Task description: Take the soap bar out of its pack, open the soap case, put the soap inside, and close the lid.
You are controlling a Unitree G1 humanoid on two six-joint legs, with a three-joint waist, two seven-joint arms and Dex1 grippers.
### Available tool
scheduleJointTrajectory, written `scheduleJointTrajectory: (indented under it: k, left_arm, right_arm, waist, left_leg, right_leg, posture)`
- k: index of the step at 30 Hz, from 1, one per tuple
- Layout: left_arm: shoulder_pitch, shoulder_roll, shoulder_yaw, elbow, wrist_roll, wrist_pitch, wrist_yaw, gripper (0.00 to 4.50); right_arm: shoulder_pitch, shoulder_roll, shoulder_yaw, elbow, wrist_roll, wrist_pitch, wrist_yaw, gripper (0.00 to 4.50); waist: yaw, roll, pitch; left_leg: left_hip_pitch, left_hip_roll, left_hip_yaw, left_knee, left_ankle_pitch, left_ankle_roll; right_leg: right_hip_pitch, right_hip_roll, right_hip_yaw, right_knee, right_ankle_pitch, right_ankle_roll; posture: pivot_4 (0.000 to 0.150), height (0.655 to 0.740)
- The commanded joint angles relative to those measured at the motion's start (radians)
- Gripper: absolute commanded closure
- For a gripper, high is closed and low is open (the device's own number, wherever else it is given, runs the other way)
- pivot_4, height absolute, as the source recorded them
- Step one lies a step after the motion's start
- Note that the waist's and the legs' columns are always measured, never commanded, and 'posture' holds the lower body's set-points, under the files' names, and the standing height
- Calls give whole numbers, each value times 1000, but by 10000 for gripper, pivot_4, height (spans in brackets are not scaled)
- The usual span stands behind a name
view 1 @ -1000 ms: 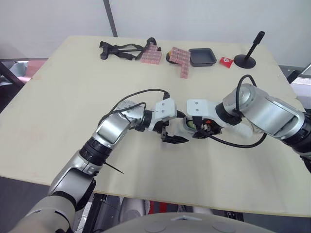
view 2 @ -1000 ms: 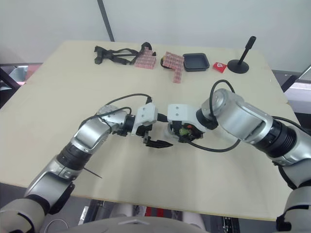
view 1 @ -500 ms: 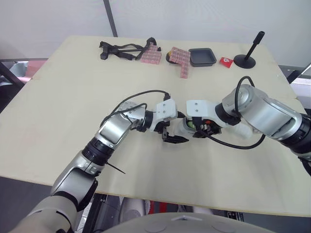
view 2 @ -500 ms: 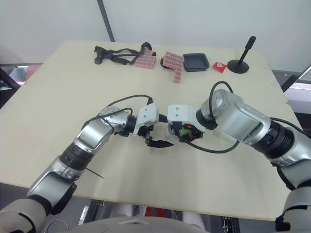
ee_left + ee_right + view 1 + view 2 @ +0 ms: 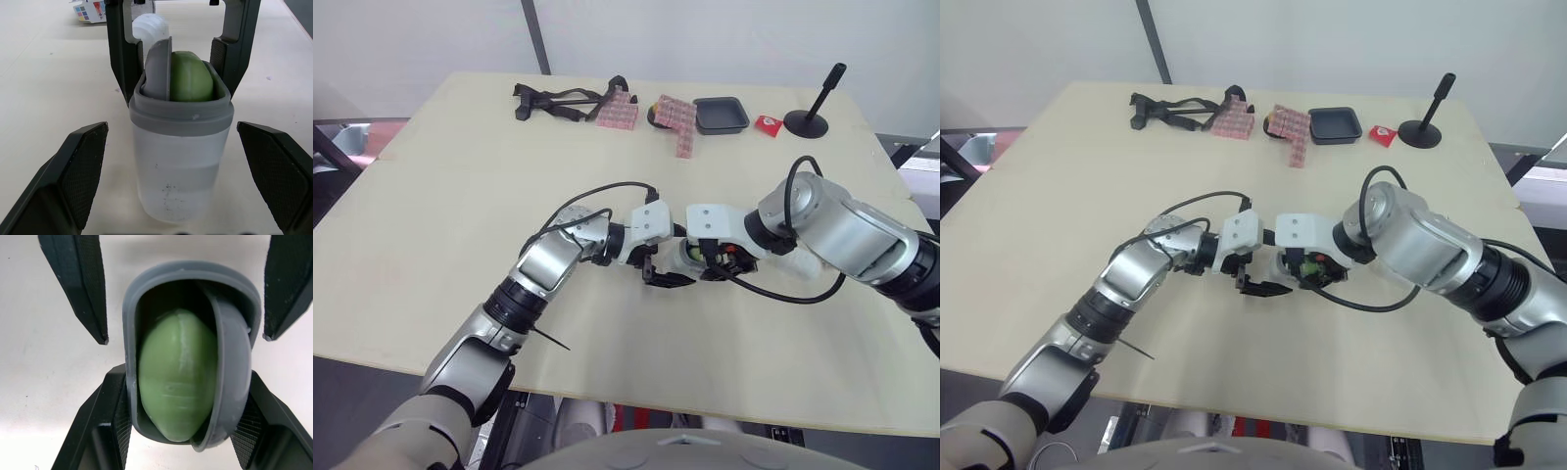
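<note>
Closing approach of the free gripper on the held soap case. The right gripper (image 5: 703, 262) pinches the soap case (image 5: 181, 161) by its two sides, its fingers (image 5: 105, 431) pressed against the grey collar, and holds it tilted above the table (image 5: 460, 196). The green soap (image 5: 176, 377) sits inside the case, directly between the right gripper's fingers, with its rounded top rising a little above the rim. The grey lid (image 5: 159, 68) is not seated: it stands almost edge-on within the opening, wedged alongside the soap.

Over the last second the two wrists have drawn slightly closer together, and the left gripper (image 5: 668, 279) has edged in towards the case. Its fingers (image 5: 83, 166) are spread wide, one on each side of the case and clear of it, so the case now lies in the open gap just ahead of the left fingertips, facing the right gripper's fingers across it.

Reading for the task: with the soap already in the case, the unpacking, opening and loading steps appear complete, and only the closing of the lid remains. The narrowing gap suggests the left gripper is being placed to work the lid while the right one steadies the body. The lid probably has to swing over the protruding soap, which may resist if the bar sits too high.
</note>
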Motion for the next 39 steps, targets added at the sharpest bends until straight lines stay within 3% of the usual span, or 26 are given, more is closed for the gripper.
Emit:
scheduleJointTrajectory:
  k: [1, 9, 10, 15, 17, 35, 37, 39]
  left_arm:
    - [-11, -6, -2, -8, 4, -21, -3, 94]
    - [-22, -26, 7, 6, -9, -7, -10, 94]
    - [-22, -28, 6, 6, -10, -5, -11, 5336]
    - [-19, -26, 3, 9, -1, -10, -24, 21746]
    - [-17, -27, 3, 9, 1, -10, -26, 26129]
    - [-1, -7, 7, 22, 8, -52, -48, 26129]
    - [0, -4, 8, 26, 9, -59, -47, 26129]
    - [0, -2, 7, 30, 12, -67, -47, 26129]
  right_arm:
    - [-1, -3, -32, -24, -14, -4, 3, 24114]
    - [-1, 0, -33, -16, -18, -2, 5, 24114]
    - [0, 1, -34, -16, -18, -1, 4, 24114]
    - [1, 4, -37, -15, -20, 3, 1, 24114]
    - [3, 5, -39, -15, -21, 4, 0, 24114]
    - [19, 27, -61, -4, -8, 0, -5, 24114]
    - [22, 29, -65, -4, -4, 6, -5, 14594]
    - [23, 30, -67, -4, -3, 9, -4, 8626]
  waist:
    - [0, 0, 0]
    - [0, 0, 0]
    - [0, 0, 0]
    - [0, 0, 0]
    - [0, 0, 0]
    - [0, 0, 0]
    - [0, 0, 0]
    - [0, 0, 0]
  left_leg:
    - [0, 0, 0, 0, 0, 0]
    - [0, 0, 0, 1, 0, 0]
    - [0, 0, 0, 1, 0, 0]
    - [0, 0, 0, 1, 0, 0]
    - [0, 0, 0, 1, 0, 0]
    - [0, 0, 0, 1, 0, 0]
    - [0, 0, 0, 2, 0, 0]
    - [0, 0, 0, 2, 0, 0]
  right_leg:
    - [0, 0, 0, 0, 0, 0]
    - [0, 0, 1, 1, 0, 0]
    - [0, 0, 1, 1, 0, 0]
    - [0, 0, 1, 2, 0, 0]
    - [0, 0, 1, 2, 0, 0]
    - [0, 0, 1, 2, 0, 0]
    - [0, 0, 1, 2, 0, 0]
    - [0, 0, 1, 2, 0, 0]
  posture:
    - [1500, 7400]
    - [1500, 7400]
    - [1500, 7400]
    - [1500, 7400]
    - [1500, 7400]
    - [1500, 7400]
    - [1500, 7400]
    - [1500, 7400]
